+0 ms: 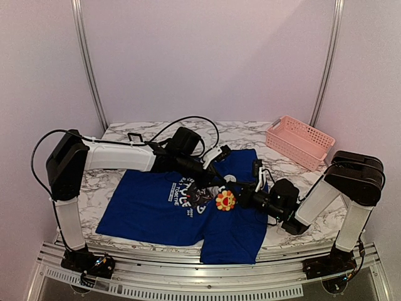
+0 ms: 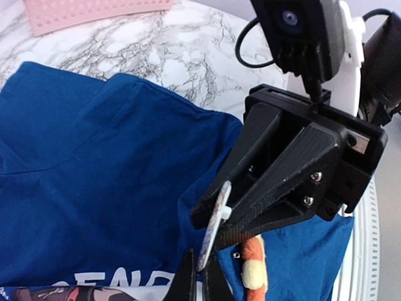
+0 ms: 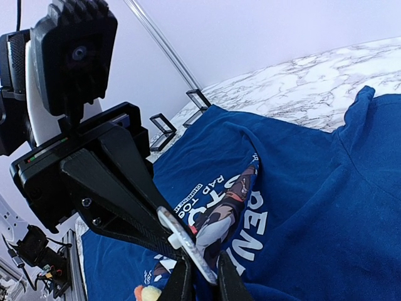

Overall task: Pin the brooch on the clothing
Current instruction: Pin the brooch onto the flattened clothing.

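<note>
The clothing, a blue T-shirt [image 1: 150, 207] [image 2: 94, 175] [image 3: 301, 188] with a printed chest, lies spread on the marble table [image 1: 250, 135]. The brooch [image 1: 225, 200] [image 2: 254, 273] [image 3: 145, 293], a yellow-orange flower, sits at the print's right edge, just under the right fingers. Between both grippers stands a thin round disc [image 2: 216, 219] [image 3: 188, 248] with a white peg. My left gripper [image 1: 214, 187] [image 2: 202, 279] [image 3: 175, 248] is shut on one edge of it. My right gripper [image 1: 237, 195] [image 3: 203, 282] [image 2: 216, 235] opens around the disc from the other side. Shirt fabric bunches beside the disc.
A pink basket [image 1: 299, 141] [image 2: 94, 12] stands at the back right of the table. Small black rectangular frames [image 3: 161, 122] [image 1: 135, 137] lie on the marble behind the shirt. The metal rail [image 1: 207, 276] runs along the near edge.
</note>
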You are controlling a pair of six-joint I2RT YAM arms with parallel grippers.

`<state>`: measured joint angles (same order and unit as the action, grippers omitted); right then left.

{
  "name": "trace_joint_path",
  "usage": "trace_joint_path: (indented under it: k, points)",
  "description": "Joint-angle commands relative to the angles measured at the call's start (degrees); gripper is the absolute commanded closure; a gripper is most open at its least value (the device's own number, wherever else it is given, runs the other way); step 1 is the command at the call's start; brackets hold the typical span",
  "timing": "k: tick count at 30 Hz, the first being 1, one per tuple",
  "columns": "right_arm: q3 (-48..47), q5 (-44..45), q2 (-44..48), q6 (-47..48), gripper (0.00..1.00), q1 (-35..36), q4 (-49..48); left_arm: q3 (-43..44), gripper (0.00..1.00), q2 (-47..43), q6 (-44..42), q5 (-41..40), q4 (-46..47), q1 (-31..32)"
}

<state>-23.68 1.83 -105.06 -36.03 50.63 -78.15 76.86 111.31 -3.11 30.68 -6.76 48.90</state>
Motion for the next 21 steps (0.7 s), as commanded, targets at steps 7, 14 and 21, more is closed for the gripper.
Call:
trace_joint_path:
  k: [7,14,21]
  points:
    - [3.46,6.74,0.46,-2.42,0.88,-0.80,-9.03,-0.93,1.00,-2.01,1.50,-2.10,-2.18,1.19]
    - [4.21,7.32,0.83,-2.64,0.84,-0.82,-9.33,-0.92,1.00,-2.06,1.41,-3.00,-2.21,1.10]
    - [-0.61,5.21,1.17,0.55,0.81,-0.83,-4.58,-0.83,1.00,-1.89,1.21,-3.00,-1.72,1.45]
